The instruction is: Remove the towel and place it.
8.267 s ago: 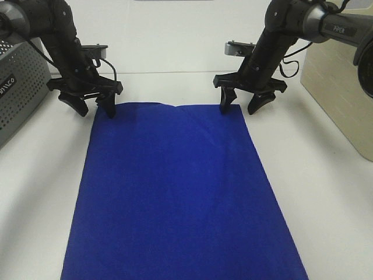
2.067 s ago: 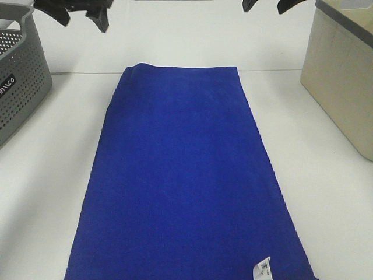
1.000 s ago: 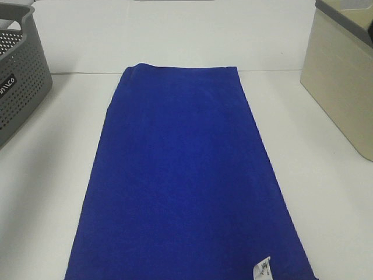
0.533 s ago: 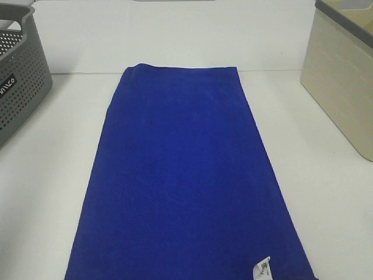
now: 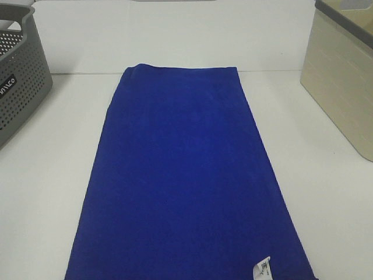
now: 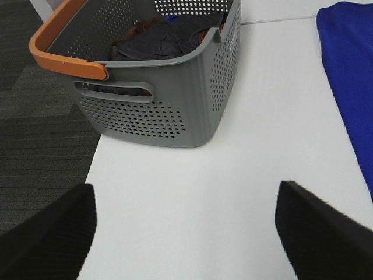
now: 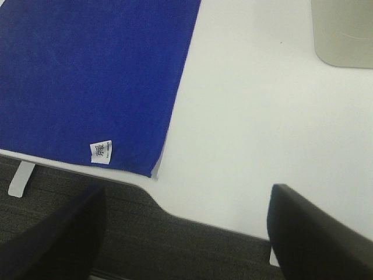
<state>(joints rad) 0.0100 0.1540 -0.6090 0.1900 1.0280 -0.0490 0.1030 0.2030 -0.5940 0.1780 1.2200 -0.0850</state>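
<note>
The towel [image 5: 186, 181] lies flat on the white tabletop [image 5: 326, 192]; dark carpet [image 6: 35, 116] below; both grippers' fingers [image 6: 323, 230] spread wide, empty.

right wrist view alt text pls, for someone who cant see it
A deep blue towel lies flat on a white table, a small white tag at its corner near the table edge. The open right gripper hangs empty above dark floor, with a beige basket at the frame's corner.
</note>
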